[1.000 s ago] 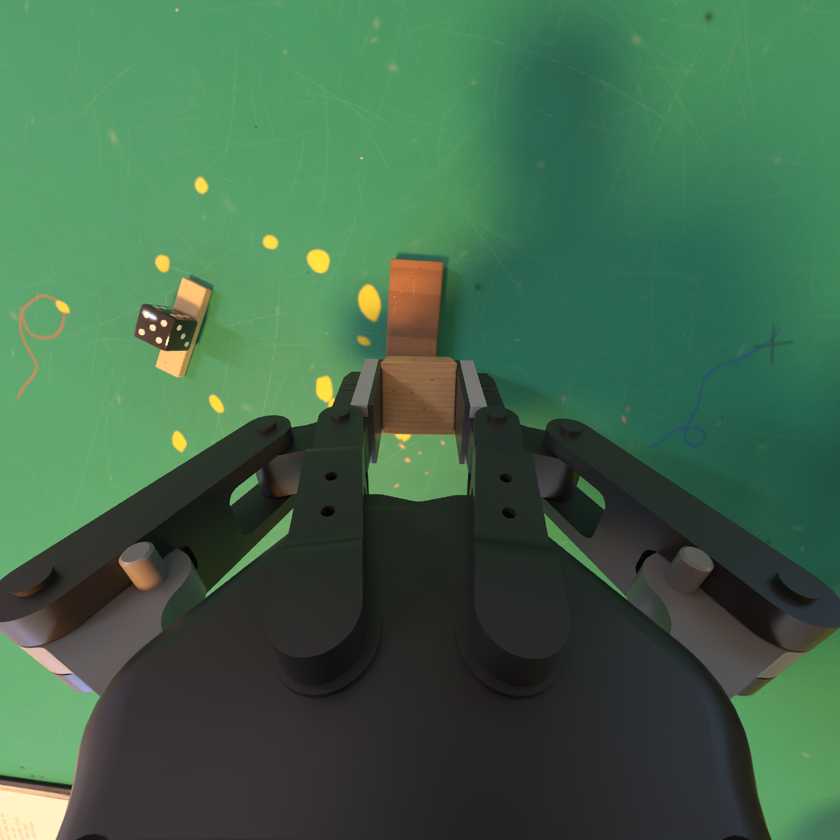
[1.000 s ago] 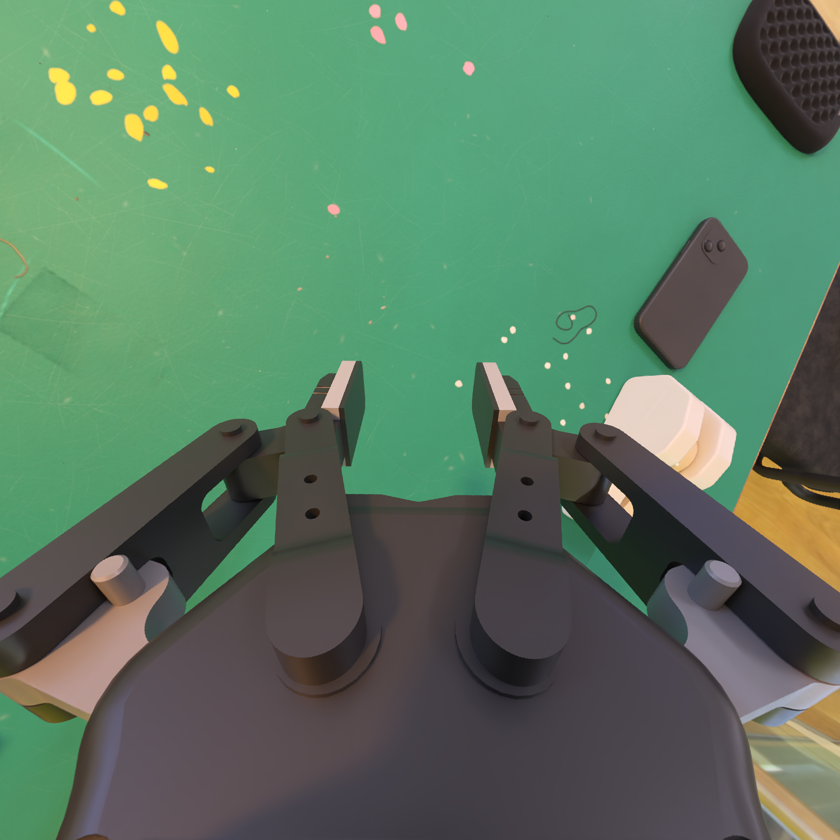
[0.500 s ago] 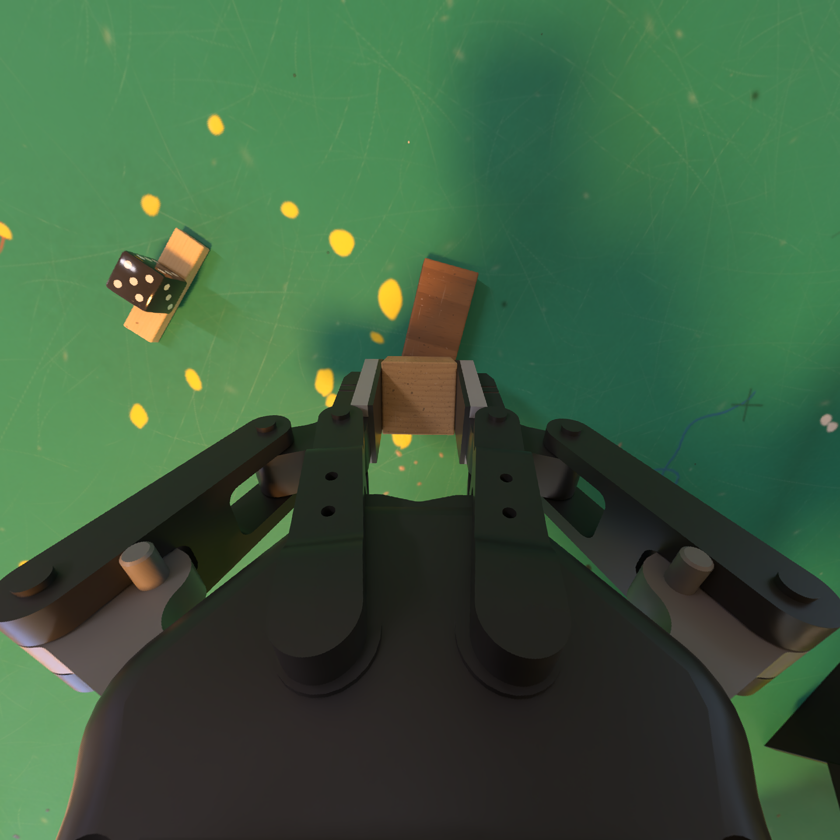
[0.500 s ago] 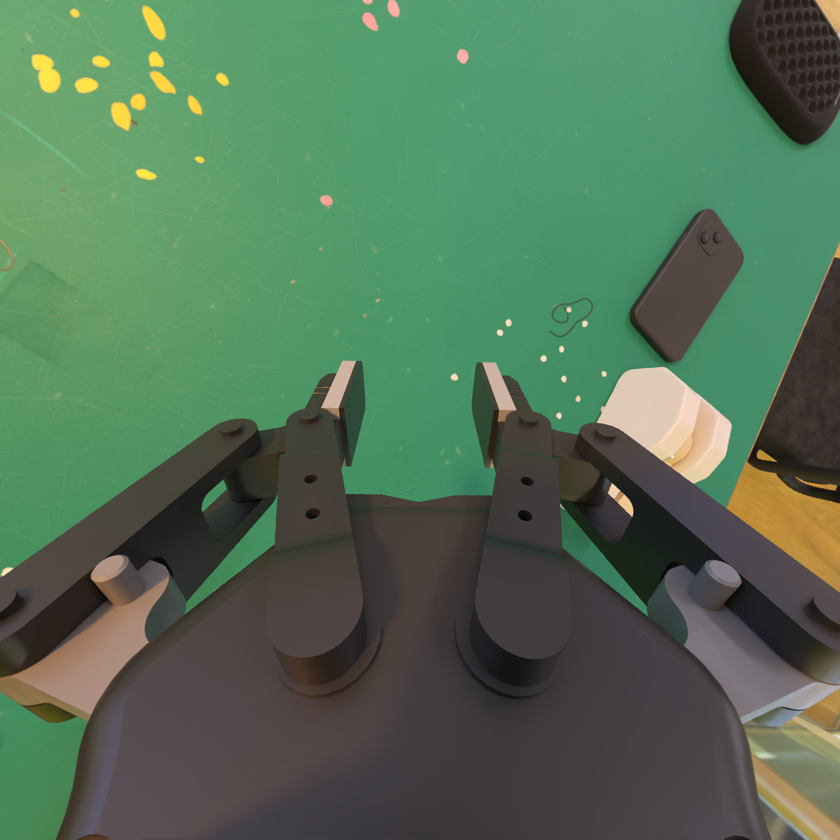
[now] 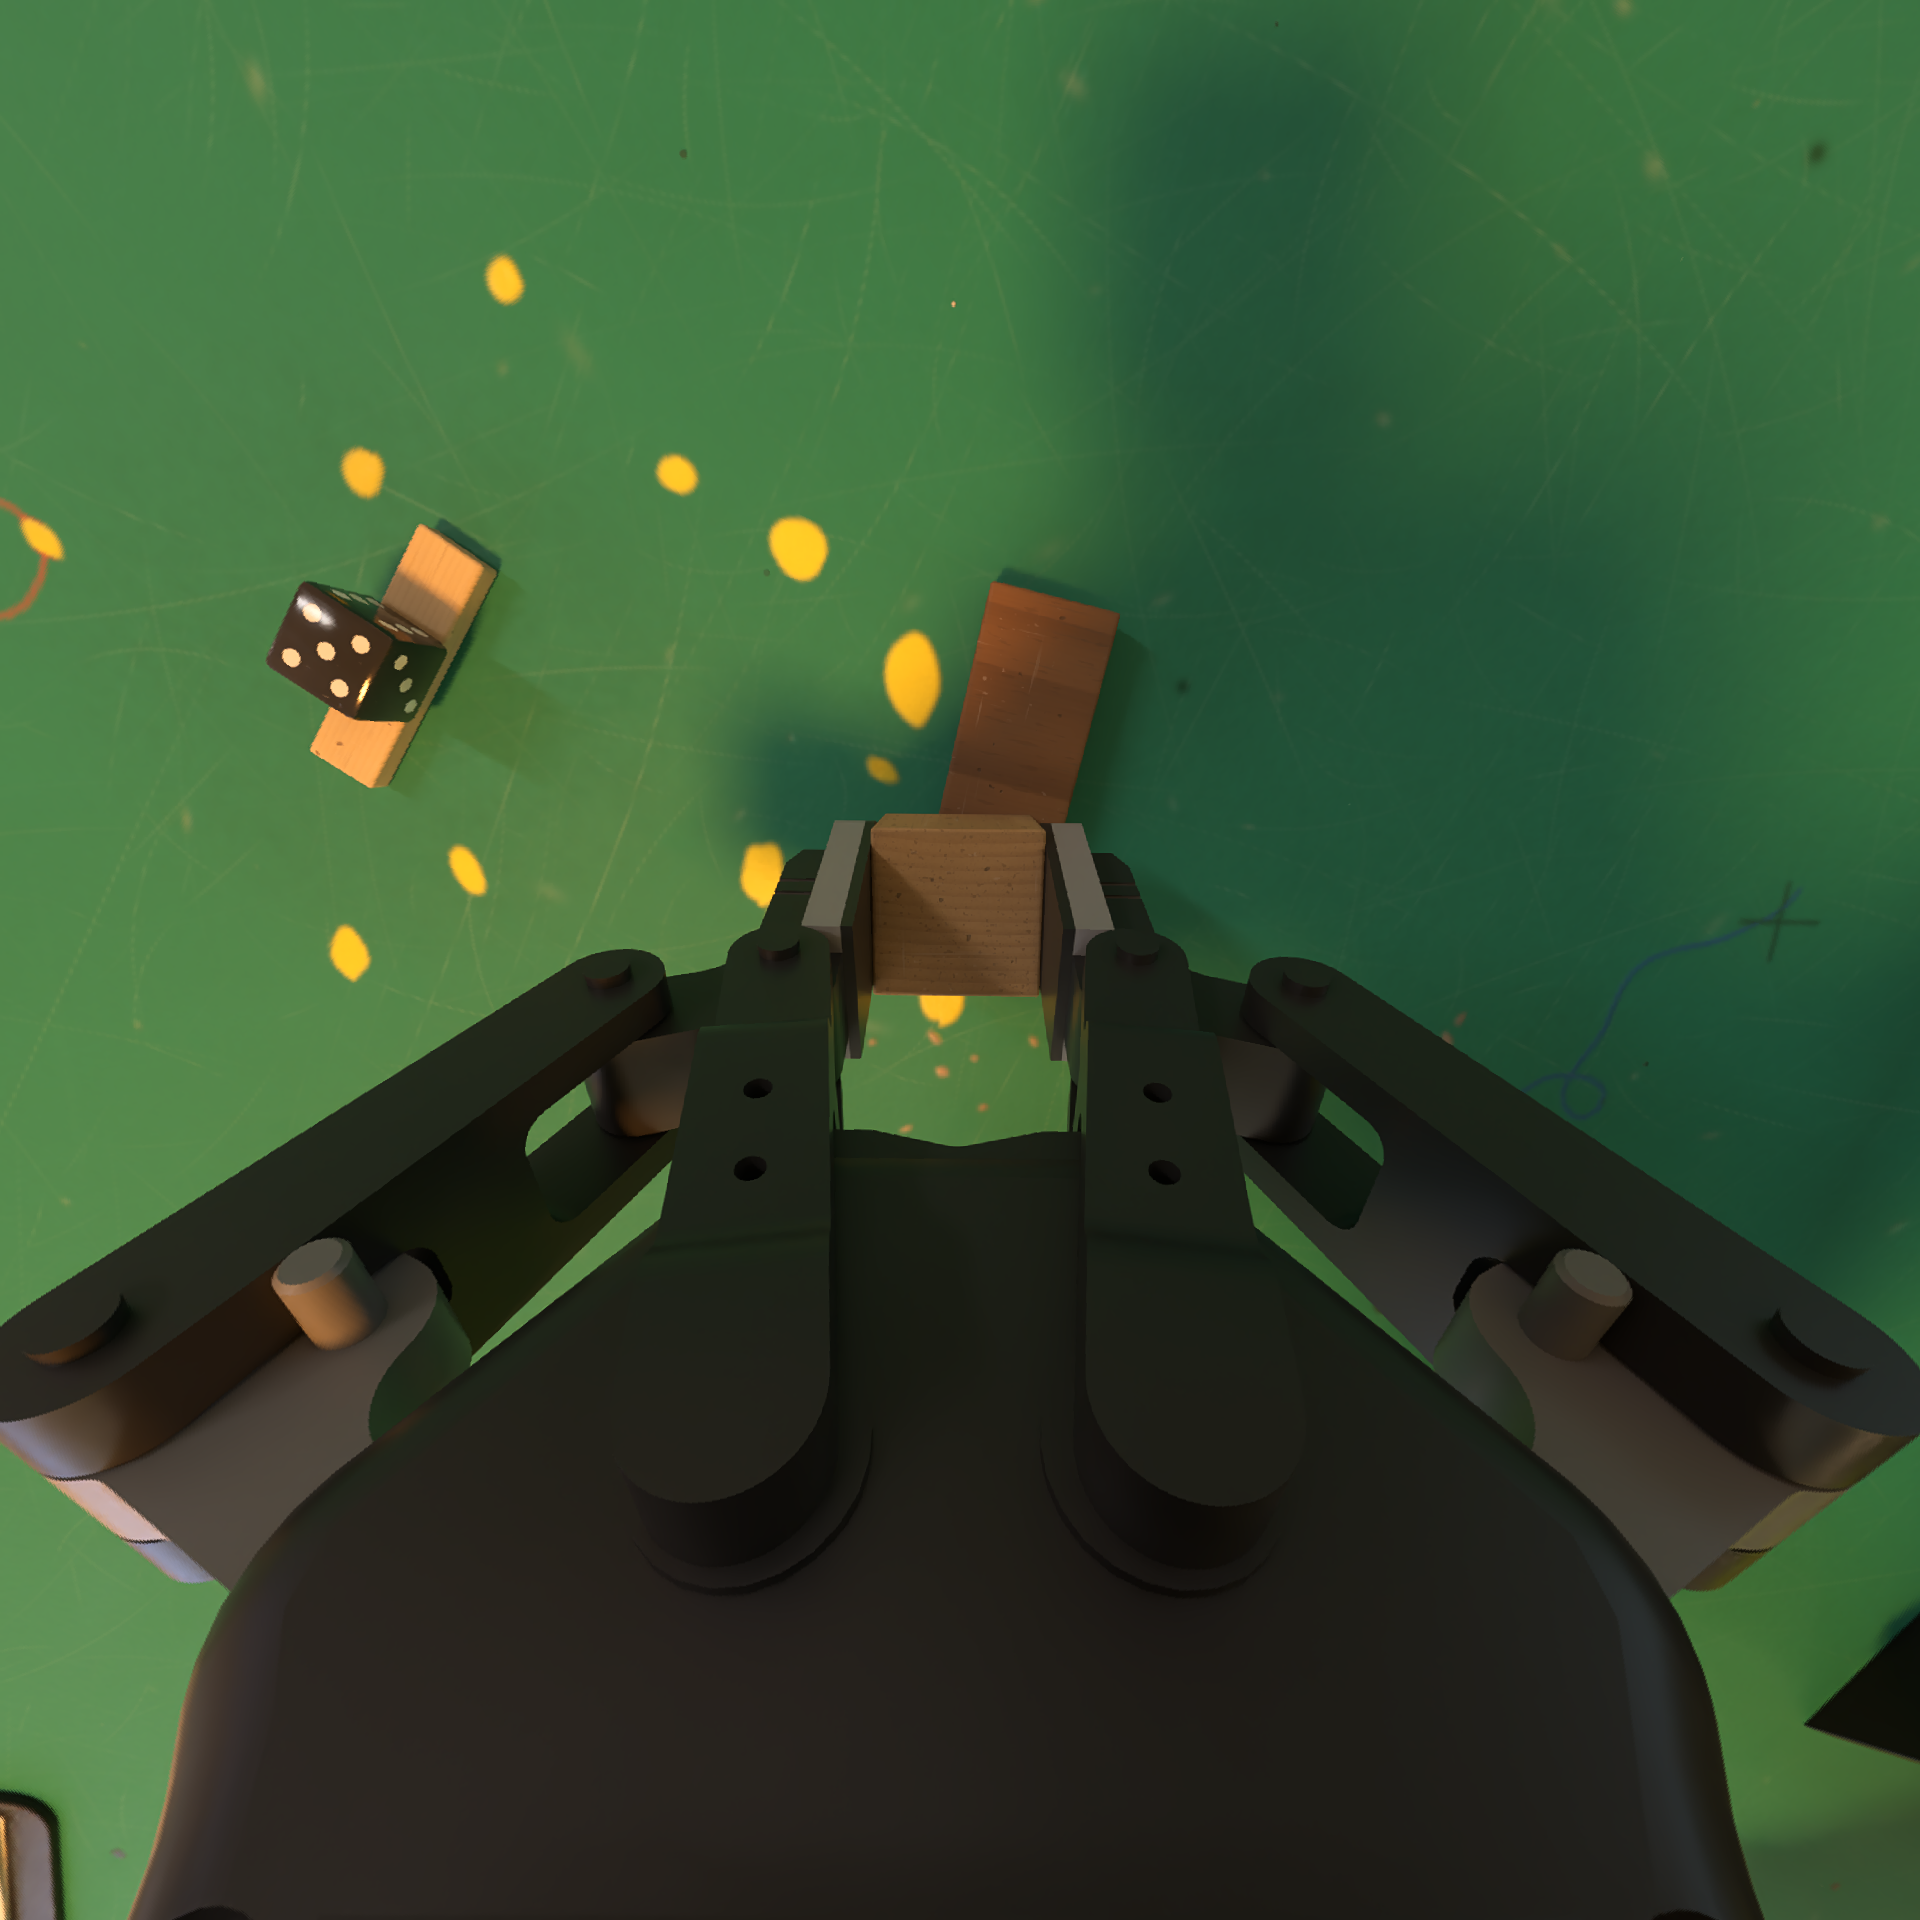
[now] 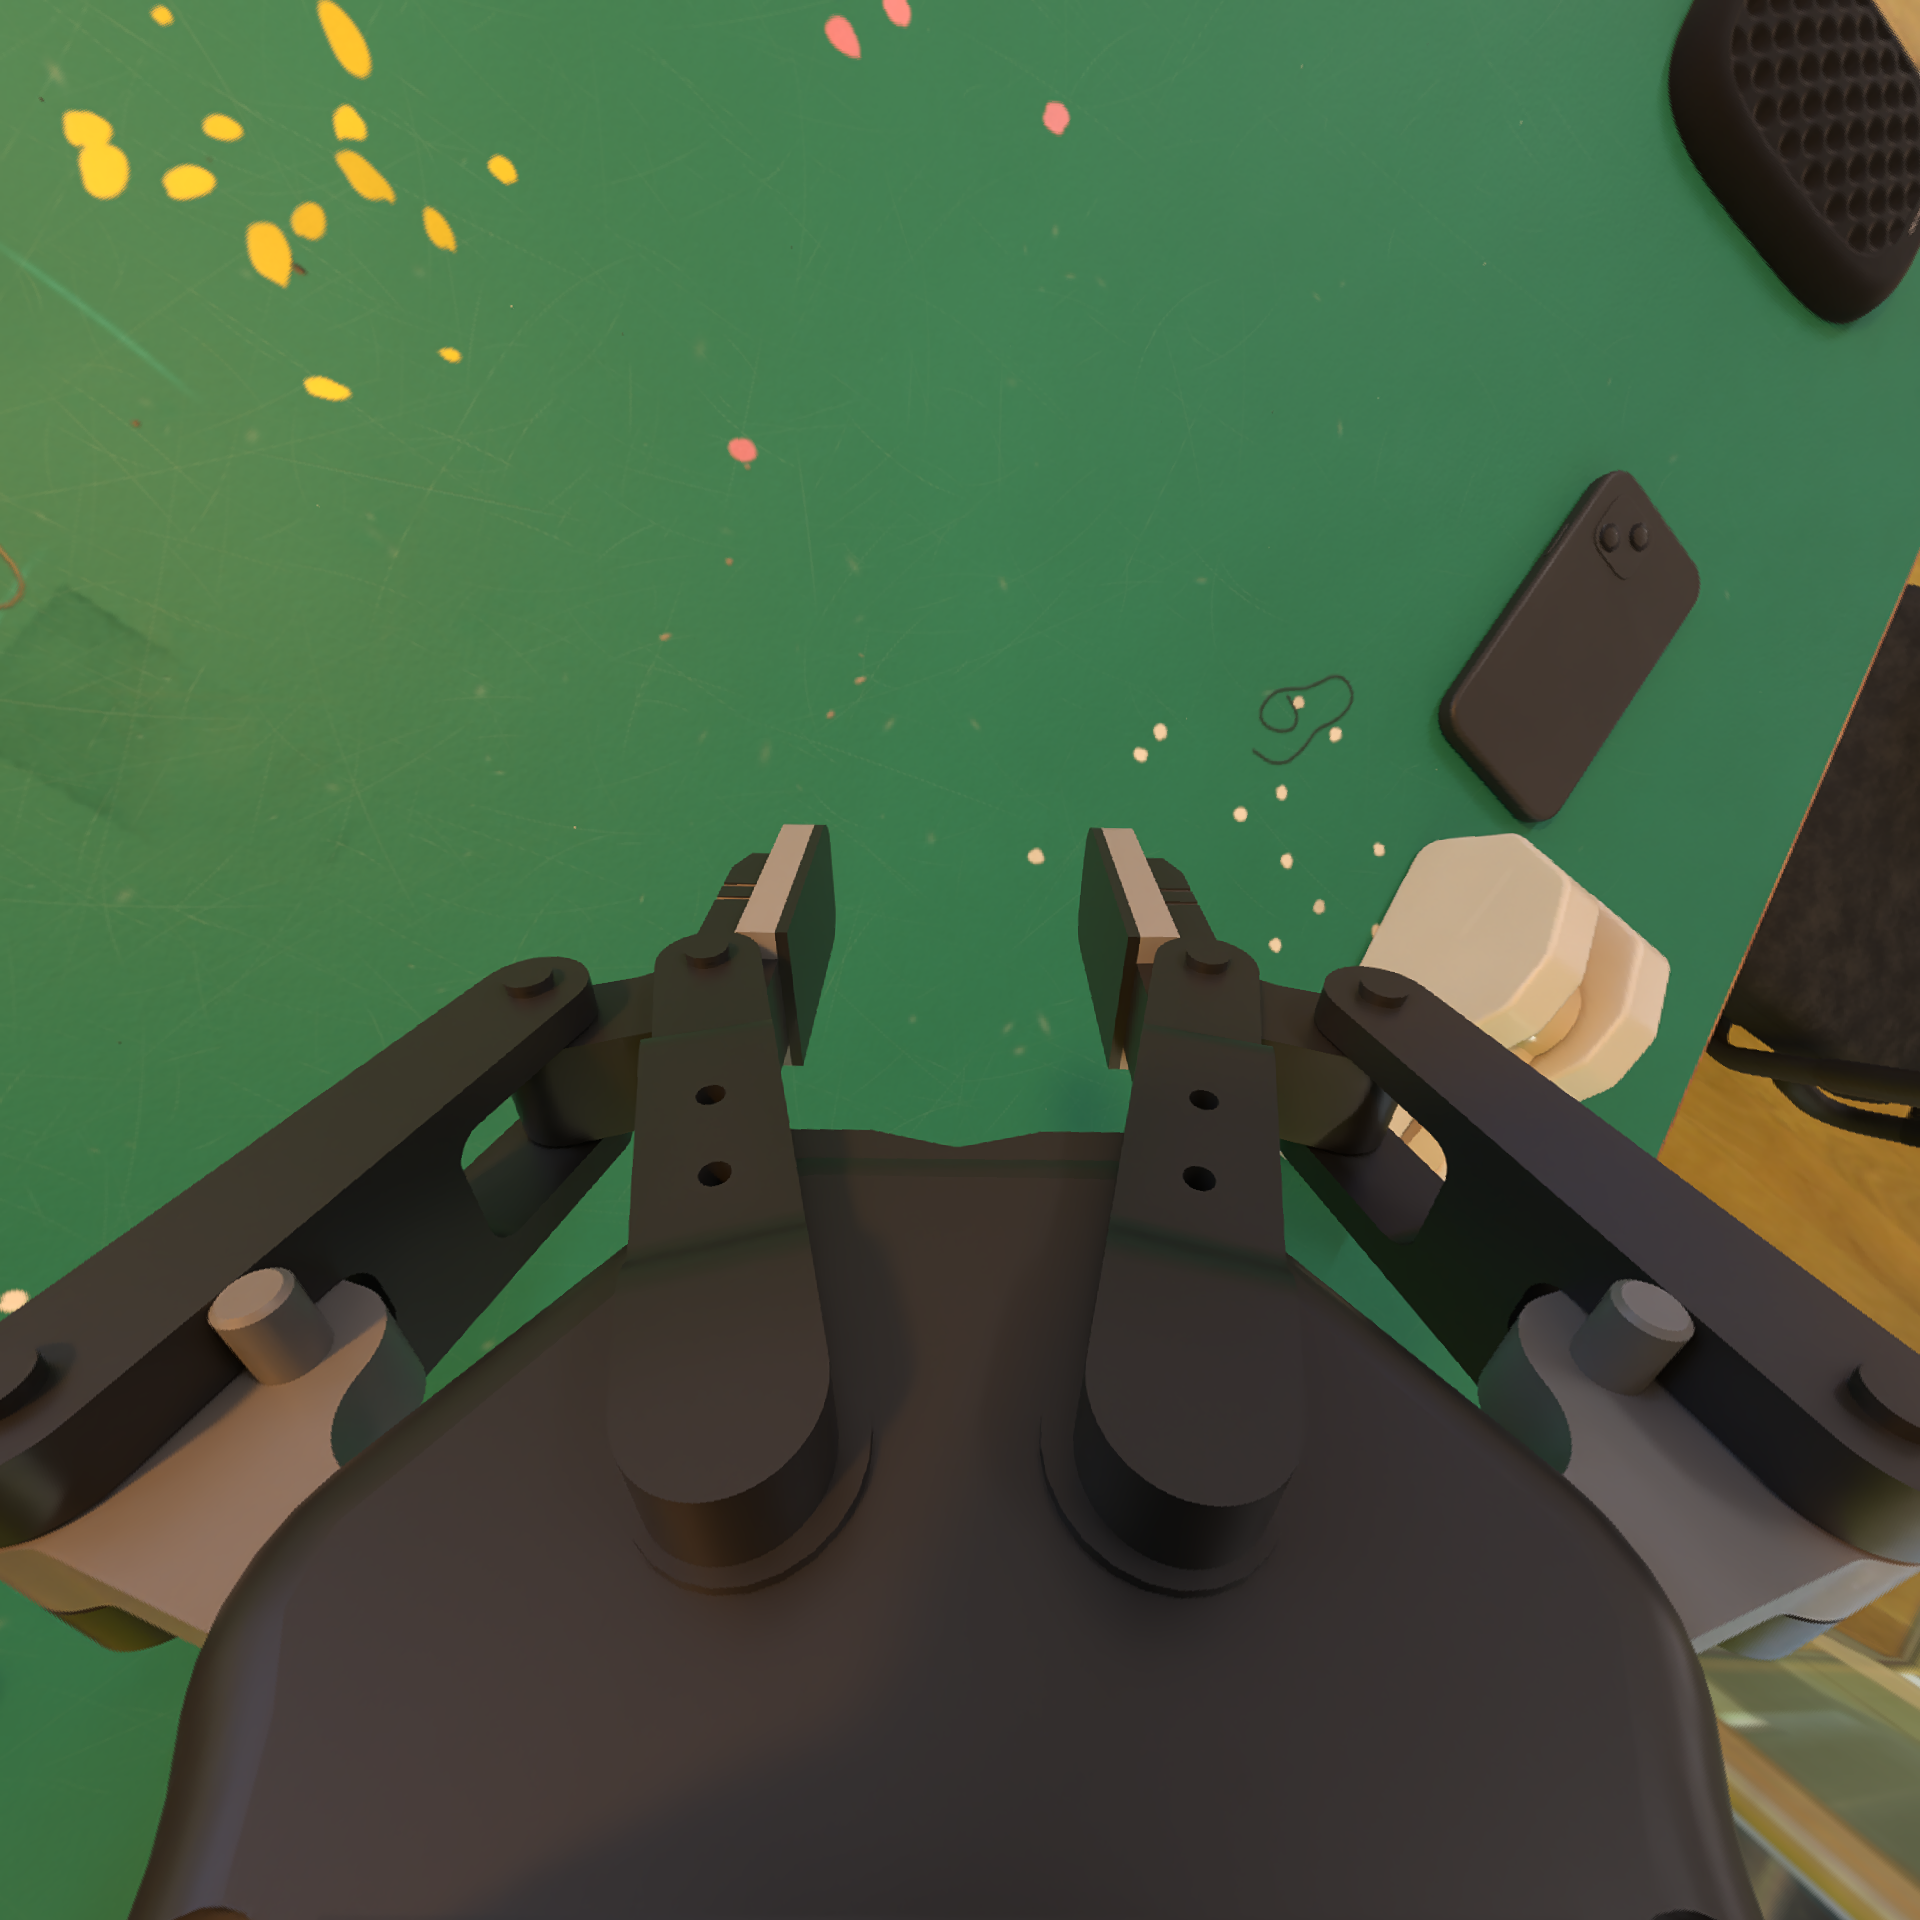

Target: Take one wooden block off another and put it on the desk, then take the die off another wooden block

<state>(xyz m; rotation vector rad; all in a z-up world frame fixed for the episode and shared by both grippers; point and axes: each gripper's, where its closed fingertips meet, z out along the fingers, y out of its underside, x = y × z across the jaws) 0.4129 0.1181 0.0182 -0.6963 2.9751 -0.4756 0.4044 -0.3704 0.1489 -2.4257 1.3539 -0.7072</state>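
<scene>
My left gripper (image 5: 957,904) is shut on a light wooden block (image 5: 957,906) and holds it above the green desk mat (image 5: 1455,416). A darker brown flat block (image 5: 1029,701) lies on the mat just beyond it. Farther left, a black die with pale pips (image 5: 348,652) sits on a light flat wooden block (image 5: 434,590). My right gripper (image 6: 957,914) is open and empty over bare green mat (image 6: 727,644); none of the blocks or the die show in the right wrist view.
Yellow spots (image 5: 798,548) dot the mat around the blocks. In the right wrist view a black phone (image 6: 1569,644), a white faceted object (image 6: 1517,956) and a black perforated pad (image 6: 1818,135) lie at the right, by the mat's edge and a wooden surface (image 6: 1787,1195).
My left gripper has come down a little and swung with the light block, so the brown block and the die now appear tilted and shifted. The right gripper has drifted slightly and stays open.
</scene>
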